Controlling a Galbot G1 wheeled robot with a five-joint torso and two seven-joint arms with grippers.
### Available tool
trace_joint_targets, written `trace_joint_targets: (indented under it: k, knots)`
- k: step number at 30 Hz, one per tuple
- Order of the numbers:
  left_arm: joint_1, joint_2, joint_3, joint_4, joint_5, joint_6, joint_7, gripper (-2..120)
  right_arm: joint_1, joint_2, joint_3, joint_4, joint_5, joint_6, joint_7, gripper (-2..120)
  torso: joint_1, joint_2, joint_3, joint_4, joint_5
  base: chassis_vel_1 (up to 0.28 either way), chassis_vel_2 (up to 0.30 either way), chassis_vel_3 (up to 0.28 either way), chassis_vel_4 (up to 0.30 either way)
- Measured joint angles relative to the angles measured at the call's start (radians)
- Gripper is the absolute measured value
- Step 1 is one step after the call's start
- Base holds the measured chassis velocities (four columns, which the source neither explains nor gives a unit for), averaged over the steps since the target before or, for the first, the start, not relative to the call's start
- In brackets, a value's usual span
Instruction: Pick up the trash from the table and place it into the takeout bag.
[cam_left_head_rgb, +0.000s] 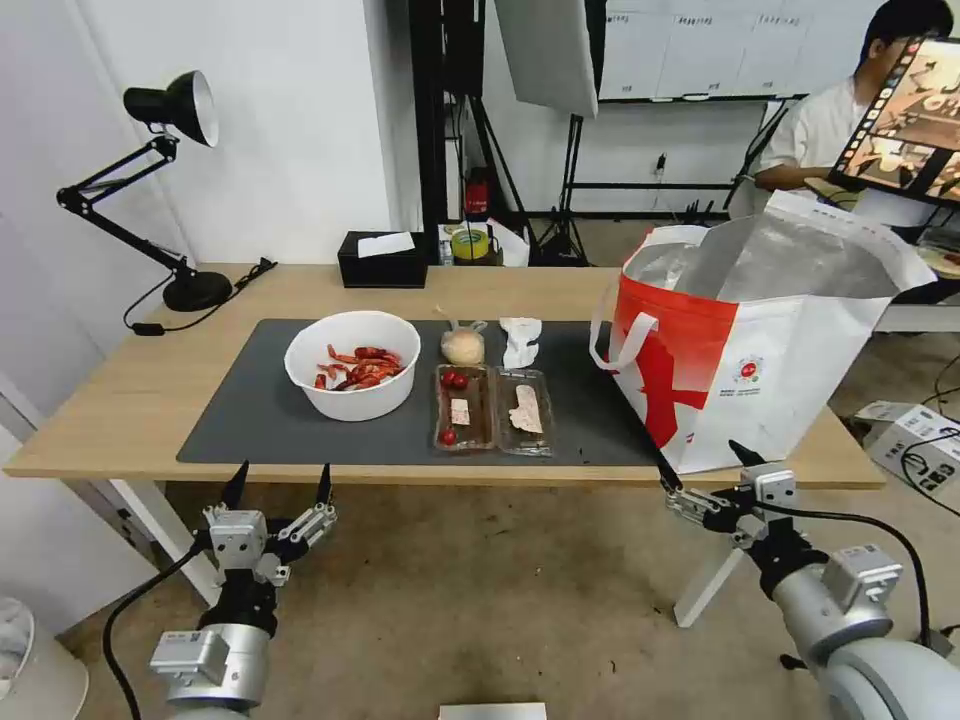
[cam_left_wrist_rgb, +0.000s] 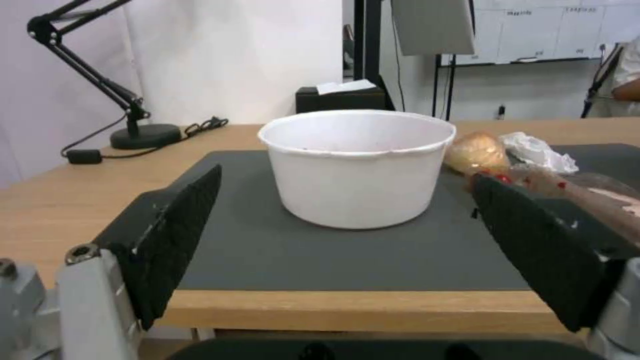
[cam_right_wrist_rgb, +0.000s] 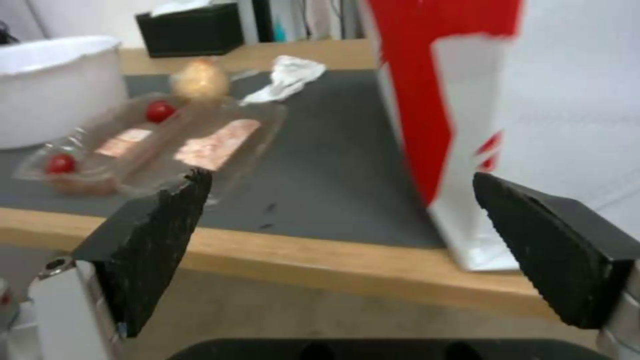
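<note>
So far nothing looks packed. At seven o'clock the left gripper (cam_left_head_rgb: 280, 485) hangs below the table (cam_left_head_rgb: 120, 400) edge, jaws apart, empty. On the mat, from ten toward the centre, sit the bowl (cam_left_head_rgb: 352, 365), the small bag (cam_left_head_rgb: 462, 346), the tray (cam_left_head_rgb: 492, 410) and the tissue (cam_left_head_rgb: 520, 340). At three stands the takeout bag (cam_left_head_rgb: 770, 370), open. At five the right gripper (cam_left_head_rgb: 705, 465) is moving, jaws apart.

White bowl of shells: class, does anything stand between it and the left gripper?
Nothing visible does. The left gripper hangs open below the table's near edge, and only bare grey mat lies between that edge and the bowl.
</note>
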Motion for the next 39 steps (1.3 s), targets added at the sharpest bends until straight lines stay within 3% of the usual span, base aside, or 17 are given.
trace_joint_targets:
  k: [22, 26, 28, 29, 32, 33, 36, 37, 39]
  knots:
    - [0.016, -0.005, -0.012, -0.01, 0.01, 0.012, 0.009, 100, 0.015, -0.013, -0.058, -0.018, 0.018, 0.051, 0.02, 100, 0.0, 0.0, 0.0, -0.0002, -0.0002, 0.0, 0.0, 0.0, 0.0]
    - [0.013, -0.005, -0.016, -0.015, 0.019, 0.03, 0.011, 100, 0.037, -0.036, -0.086, -0.012, 0.137, 0.05, 0.055, 100, 0.0, 0.0, 0.0, -0.0003, -0.0001, 0.0, 0.0, 0.0, 0.0]
    - [0.011, -0.002, -0.016, -0.015, 0.023, 0.035, 0.02, 100, 0.081, -0.065, -0.119, 0.004, 0.318, 0.031, 0.123, 100, 0.0, 0.0, 0.0, -0.0003, -0.0002, 0.0, 0.0, 0.0, 0.0]
    - [0.011, -0.002, -0.016, -0.015, 0.023, 0.035, 0.02, 100, 0.081, -0.065, -0.119, 0.004, 0.318, 0.031, 0.123, 100, 0.0, 0.0, 0.0, -0.0003, -0.0002, 0.0, 0.0, 0.0, 0.0]
    - [0.011, -0.001, -0.014, -0.009, 0.024, 0.035, 0.023, 100, 0.178, -0.102, -0.175, 0.014, 0.586, 0.01, 0.245, 100, 0.0, 0.0, 0.0, -0.0002, -0.0002, 0.0, 0.0, 0.0, 0.0]
    - [0.011, -0.001, -0.014, -0.009, 0.024, 0.035, 0.023, 100, 0.178, -0.102, -0.175, 0.014, 0.586, 0.01, 0.245, 100, 0.0, 0.0, 0.0, -0.0002, -0.0002, 0.0, 0.0, 0.0, 0.0]
    - [0.014, -0.002, -0.013, -0.004, 0.026, 0.035, 0.023, 100, 0.307, -0.116, -0.244, 0.013, 0.891, 0.004, 0.433, 100, 0.0, 0.0, 0.0, -0.0002, -0.0002, 0.0, 0.0, 0.0, 0.0]
    - [0.014, -0.002, -0.013, -0.004, 0.026, 0.035, 0.023, 100, 0.307, -0.116, -0.244, 0.013, 0.891, 0.004, 0.433, 100, 0.0, 0.0, 0.0, -0.0002, -0.0002, 0.0, 0.0, 0.0, 0.0]
    - [0.015, -0.002, -0.014, 0.001, 0.028, 0.037, 0.023, 100, 0.387, -0.104, -0.293, -0.003, 1.049, 0.015, 0.576, 100, 0.0, 0.0, 0.0, -0.0001, -0.0003, 0.0, 0.0, 0.0, 0.0]
